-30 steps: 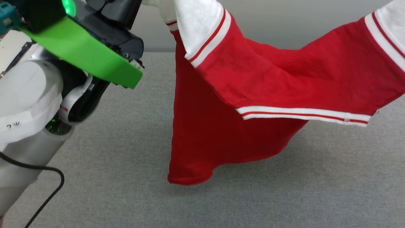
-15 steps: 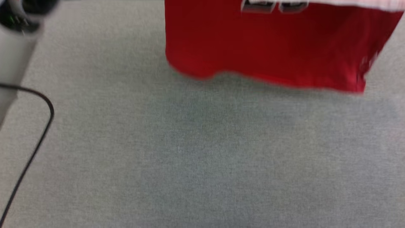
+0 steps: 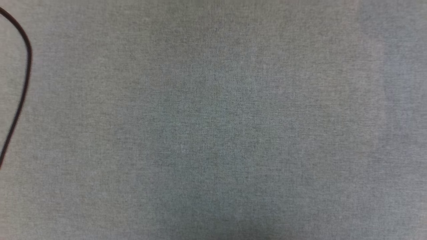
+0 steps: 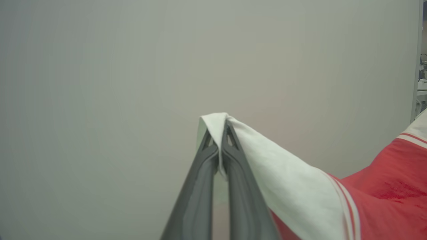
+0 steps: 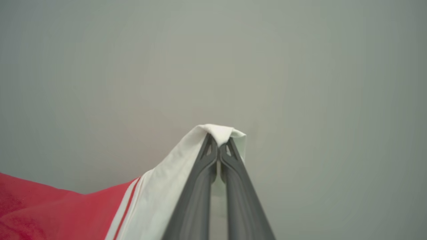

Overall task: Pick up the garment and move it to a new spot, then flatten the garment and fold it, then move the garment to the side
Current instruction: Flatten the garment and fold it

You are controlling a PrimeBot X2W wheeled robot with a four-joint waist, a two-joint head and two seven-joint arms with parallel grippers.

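In the left wrist view my left gripper (image 4: 219, 133) is shut on the white sleeve of the garment (image 4: 377, 196), whose red body with striped trim hangs away to the lower right. In the right wrist view my right gripper (image 5: 218, 141) is likewise shut on the other white sleeve of the garment (image 5: 60, 213), the red cloth falling to the lower left. Both grippers hold it up in the air before a plain grey wall. The head view looks down on the bare grey cloth surface (image 3: 213, 126).
A black cable (image 3: 23, 80) curves down the left edge of the head view. At the right edge of the left wrist view, a wall edge (image 4: 417, 66) stands with some equipment behind it.
The head camera has tilted down: the garment and my left arm slid up and out of the head view, leaving grey surface and the cable.
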